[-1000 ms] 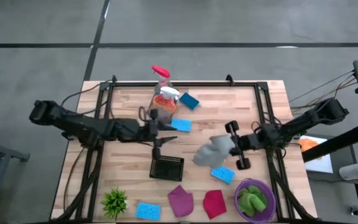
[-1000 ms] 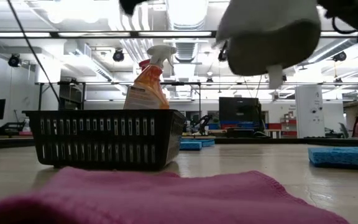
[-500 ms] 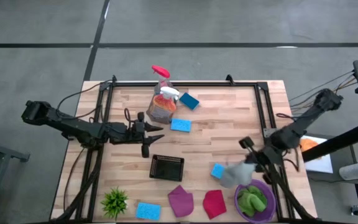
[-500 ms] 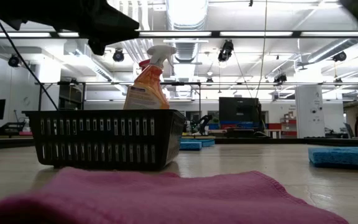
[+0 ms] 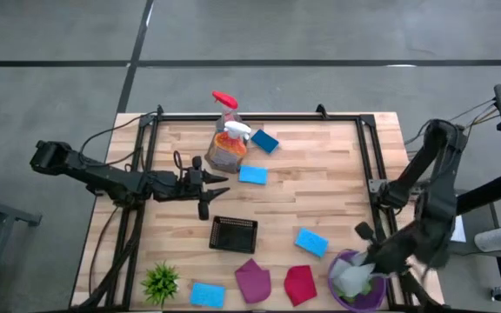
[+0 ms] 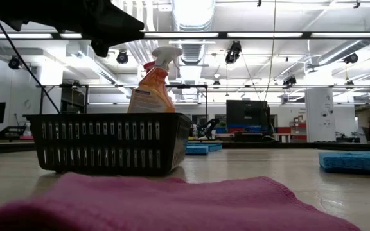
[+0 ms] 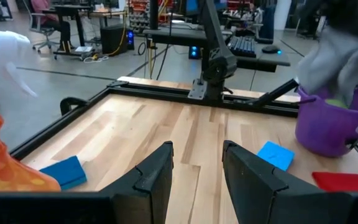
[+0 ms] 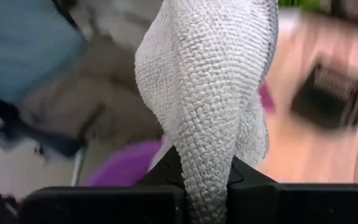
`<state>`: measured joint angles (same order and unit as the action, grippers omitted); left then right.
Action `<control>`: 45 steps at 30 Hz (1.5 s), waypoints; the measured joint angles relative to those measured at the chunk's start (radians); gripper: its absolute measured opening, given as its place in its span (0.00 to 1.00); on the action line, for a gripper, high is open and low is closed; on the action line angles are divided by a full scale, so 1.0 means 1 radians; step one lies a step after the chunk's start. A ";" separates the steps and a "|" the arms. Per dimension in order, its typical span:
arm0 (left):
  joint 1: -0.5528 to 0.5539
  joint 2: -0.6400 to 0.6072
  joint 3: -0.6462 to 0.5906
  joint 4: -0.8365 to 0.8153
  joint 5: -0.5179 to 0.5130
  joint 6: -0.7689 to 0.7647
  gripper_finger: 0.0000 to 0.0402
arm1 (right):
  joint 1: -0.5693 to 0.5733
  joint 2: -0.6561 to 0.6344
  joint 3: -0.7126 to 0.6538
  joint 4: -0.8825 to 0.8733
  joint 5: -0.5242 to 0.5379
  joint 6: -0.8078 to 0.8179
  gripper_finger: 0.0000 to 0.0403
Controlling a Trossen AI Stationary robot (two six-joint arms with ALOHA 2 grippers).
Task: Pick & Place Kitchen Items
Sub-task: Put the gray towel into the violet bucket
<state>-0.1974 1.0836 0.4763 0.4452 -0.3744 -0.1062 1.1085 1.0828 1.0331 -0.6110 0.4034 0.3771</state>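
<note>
Right gripper (image 8: pixel 205 177) is pinched on the grey cloth (image 5: pixel 351 278), which hangs straight down over the purple bucket (image 5: pixel 372 300) at the table's 5 o'clock corner, so the drop looks like it's just down. Left gripper (image 5: pixel 214 193) idles half open mid-table, around 11 o'clock of the black basket (image 5: pixel 233 235).

Count: 4 sponges (image 5: pixel 311 242), 2 spray bottles (image 5: pixel 230 146), 1 magenta cloth (image 5: pixel 253 280), 1 red (image 5: pixel 299 284), 1 green in the bucket.

The grey cloth (image 8: pixel 210 93) hangs pinched over the purple bowl (image 5: pixel 342 298), apparently touching the green cloth (image 5: pixel 370 283) inside. Magenta cloth (image 5: pixel 252 280) and red cloth (image 5: pixel 299 283) lie flat near the front edge.
</note>
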 joint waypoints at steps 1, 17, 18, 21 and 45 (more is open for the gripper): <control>0.000 0.000 0.000 0.000 0.000 0.000 0.36 | 0.007 0.028 0.007 -0.041 0.000 0.048 0.04; -0.001 0.000 0.000 0.000 0.000 -0.026 0.36 | 0.041 0.354 0.149 -0.400 -0.254 0.424 0.04; -0.001 0.000 0.000 0.000 0.000 -0.026 0.36 | 0.039 0.373 0.150 -0.409 -0.270 0.424 0.04; -0.001 0.000 0.000 0.000 0.000 -0.025 0.36 | 0.031 0.421 0.147 -0.411 -0.316 0.425 0.04; -0.001 0.000 0.000 -0.001 -0.003 -0.023 0.36 | -0.024 0.555 0.284 -0.616 -0.336 0.532 0.56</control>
<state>-0.1982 1.0836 0.4763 0.4446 -0.3775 -0.1287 1.0840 1.6375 1.3171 -1.2274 0.0679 0.9089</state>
